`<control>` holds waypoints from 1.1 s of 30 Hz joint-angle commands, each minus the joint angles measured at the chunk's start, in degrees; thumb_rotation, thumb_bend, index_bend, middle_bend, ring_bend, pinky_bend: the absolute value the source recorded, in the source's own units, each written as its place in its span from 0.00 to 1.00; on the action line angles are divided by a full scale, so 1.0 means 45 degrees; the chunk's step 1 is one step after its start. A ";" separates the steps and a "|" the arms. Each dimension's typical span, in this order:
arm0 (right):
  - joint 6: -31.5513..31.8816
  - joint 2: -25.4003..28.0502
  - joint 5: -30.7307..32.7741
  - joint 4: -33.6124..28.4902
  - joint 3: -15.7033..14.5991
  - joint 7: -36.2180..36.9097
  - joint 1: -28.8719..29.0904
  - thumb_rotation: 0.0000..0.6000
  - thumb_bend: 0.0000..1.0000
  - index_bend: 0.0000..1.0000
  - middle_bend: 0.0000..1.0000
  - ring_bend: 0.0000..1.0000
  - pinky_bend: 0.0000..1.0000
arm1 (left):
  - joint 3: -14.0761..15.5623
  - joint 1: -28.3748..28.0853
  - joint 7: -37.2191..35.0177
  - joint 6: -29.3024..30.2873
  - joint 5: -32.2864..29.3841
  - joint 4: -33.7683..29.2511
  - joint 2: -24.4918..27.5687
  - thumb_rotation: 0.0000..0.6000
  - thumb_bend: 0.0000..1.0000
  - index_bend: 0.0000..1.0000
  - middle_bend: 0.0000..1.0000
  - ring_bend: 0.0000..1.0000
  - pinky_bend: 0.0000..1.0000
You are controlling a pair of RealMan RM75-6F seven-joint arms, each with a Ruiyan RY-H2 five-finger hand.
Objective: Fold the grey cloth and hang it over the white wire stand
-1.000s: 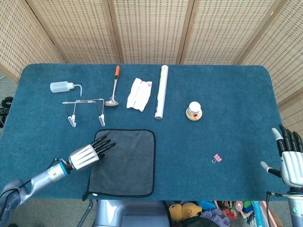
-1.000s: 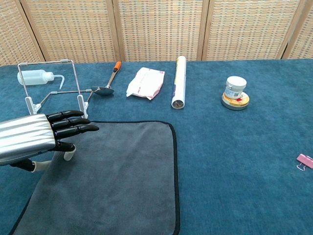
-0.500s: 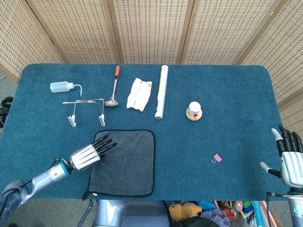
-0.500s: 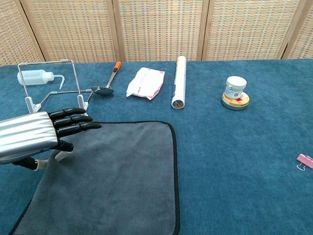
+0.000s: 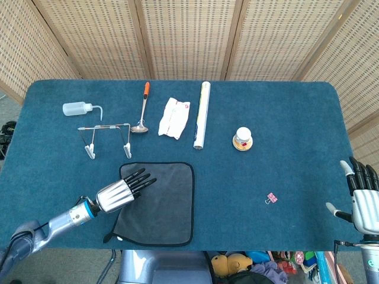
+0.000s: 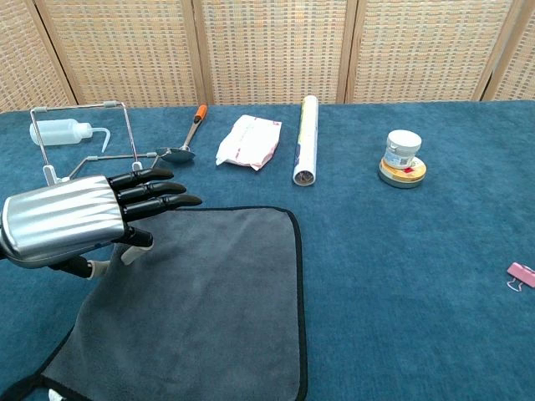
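The grey cloth [image 5: 163,204] [image 6: 217,301], edged in black, lies on the blue table near its front edge. My left hand [image 5: 121,192] [image 6: 79,219] is over the middle of the cloth's left edge, fingers stretched out toward the right. The thumb is tucked beneath, and that edge rises off the table with the hand. The white wire stand [image 5: 106,137] [image 6: 84,107] stands upright just behind the hand, apart from it. At the table's right front, my right hand [image 5: 362,198] hovers with fingers apart, holding nothing; the chest view does not show it.
Along the back are a squeeze bottle [image 5: 77,108], an orange-handled spoon [image 5: 143,109], a white packet [image 5: 174,117] and a white roll [image 5: 202,115]. A small jar [image 5: 242,139] sits right of centre. A pink clip [image 5: 272,198] lies near the right front.
My left hand has moved right and slightly up, drawing the cloth's left edge with it; the cloth looks narrower from above. The right hand has not moved.
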 commanded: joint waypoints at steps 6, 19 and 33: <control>0.0121 -0.0008 -0.0007 0.0059 0.0041 -0.0148 -0.0022 1.00 0.00 0.00 0.00 0.00 0.00 | -0.0538 -0.0735 0.0654 -0.0543 -0.0115 -0.1491 0.0247 1.00 0.38 0.66 0.00 0.00 0.00; 0.0394 -0.0261 -0.0445 0.0349 -0.0062 -0.0605 0.0012 1.00 0.00 0.00 0.00 0.00 0.00 | -0.1417 -0.2125 0.1332 -0.2542 -0.0551 -0.3073 0.0040 1.00 0.38 0.66 0.00 0.00 0.00; 0.0084 -0.0262 -0.0050 0.0434 0.0038 -0.0503 0.0076 1.00 0.00 0.00 0.00 0.00 0.00 | -0.2254 -0.3444 0.1319 -0.4480 -0.1181 -0.2636 -0.1660 1.00 0.38 0.66 0.00 0.00 0.00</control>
